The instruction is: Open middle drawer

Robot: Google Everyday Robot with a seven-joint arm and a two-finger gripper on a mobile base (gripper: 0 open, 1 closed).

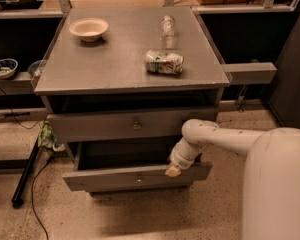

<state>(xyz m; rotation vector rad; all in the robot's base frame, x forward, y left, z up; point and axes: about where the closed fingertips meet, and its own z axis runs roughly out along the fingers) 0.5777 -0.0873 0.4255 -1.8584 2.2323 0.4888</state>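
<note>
The grey wooden cabinet fills the middle of the camera view. Its middle drawer stands pulled out towards me, showing a dark interior behind a flat front with a small round knob. My gripper sits at the top edge of that drawer front, right of the knob, at the end of my white arm reaching in from the right. Above, the top drawer is closed. The lowest drawer is hidden under the pulled-out one.
On the cabinet top lie a beige bowl, a clear plastic bottle and a crushed can. A dark pole and cables rest on the floor at the left. My white body fills the lower right.
</note>
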